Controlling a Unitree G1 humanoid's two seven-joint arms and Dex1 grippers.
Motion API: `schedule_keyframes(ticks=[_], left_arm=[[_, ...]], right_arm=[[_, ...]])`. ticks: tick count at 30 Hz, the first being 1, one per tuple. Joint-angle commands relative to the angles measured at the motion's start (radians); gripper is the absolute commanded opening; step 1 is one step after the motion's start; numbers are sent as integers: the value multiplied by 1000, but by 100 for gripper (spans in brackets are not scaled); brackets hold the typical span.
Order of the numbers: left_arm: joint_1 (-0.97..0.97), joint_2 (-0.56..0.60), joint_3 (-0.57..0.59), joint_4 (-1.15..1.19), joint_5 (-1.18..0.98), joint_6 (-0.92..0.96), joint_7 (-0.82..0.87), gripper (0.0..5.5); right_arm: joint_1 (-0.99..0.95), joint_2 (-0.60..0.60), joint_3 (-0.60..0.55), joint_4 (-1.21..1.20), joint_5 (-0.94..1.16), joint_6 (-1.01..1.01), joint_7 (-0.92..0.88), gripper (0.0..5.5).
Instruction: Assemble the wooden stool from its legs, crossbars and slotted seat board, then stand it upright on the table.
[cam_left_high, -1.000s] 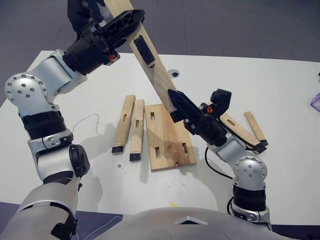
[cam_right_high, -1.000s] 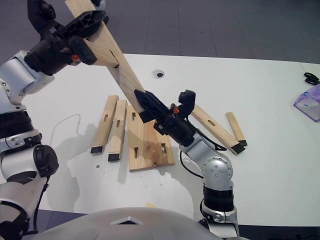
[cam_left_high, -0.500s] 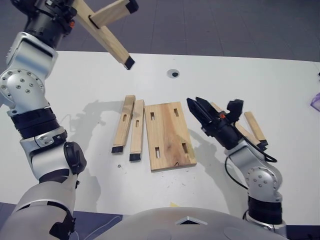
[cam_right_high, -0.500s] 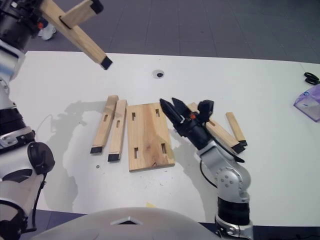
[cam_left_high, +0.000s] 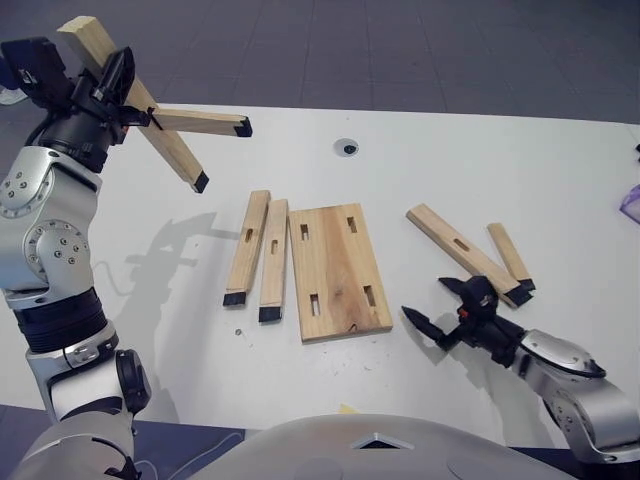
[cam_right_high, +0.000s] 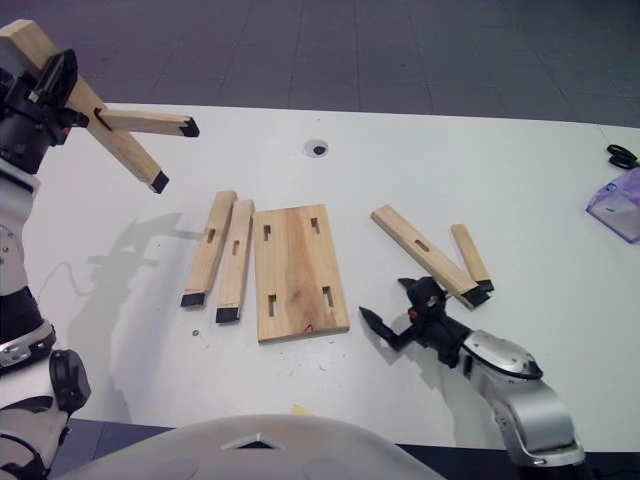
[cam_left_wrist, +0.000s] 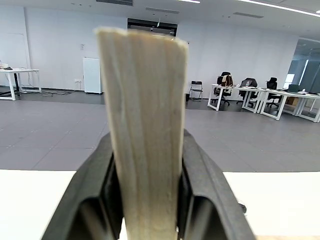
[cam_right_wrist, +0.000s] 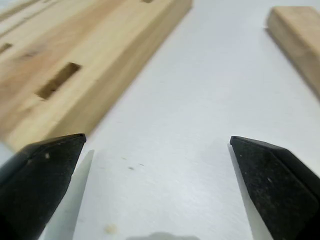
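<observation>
A white table (cam_left_high: 560, 170) carries loose stool parts. The board (cam_left_high: 335, 270) lies flat at its middle, slots up. Two legs (cam_left_high: 247, 245) lie side by side just to its left; a third leg (cam_left_high: 462, 252) and a short bar (cam_left_high: 511, 255) lie to its right, apart from it.

Above the table's left end, the left gripper (cam_left_wrist: 145, 165) is clamped on a held leg (cam_left_high: 168, 148), tilted, with a crossbar (cam_left_high: 205, 122) jutting sideways from its slot. The right gripper (cam_right_wrist: 157, 140) hangs low over the table just beside the board's near right corner, fingers spread and holding nothing.

Likely risks: the crossbar sits by friction alone (no fastener shows), so a swing could shake it loose. The held leg is long, and it could pivot in the clamp. A careless right-arm move could shove the board askew.
</observation>
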Motion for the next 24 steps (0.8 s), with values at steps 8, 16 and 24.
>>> schedule_keyframes(ticks=[8, 16, 24], left_arm=[[-116, -36, -80, 45, 27, 13, -45, 105], [-141, -101, -86, 52, 22, 4, -26, 105], [-114, -148, -125, 31, 39, 16, -19, 105]], right_arm=[[-239, 268, 216, 88, -38, -64, -8, 540], [-498, 346, 78, 175, 131, -22, -58, 540], [-702, 348, 240, 745, -133, -107, 44, 540]])
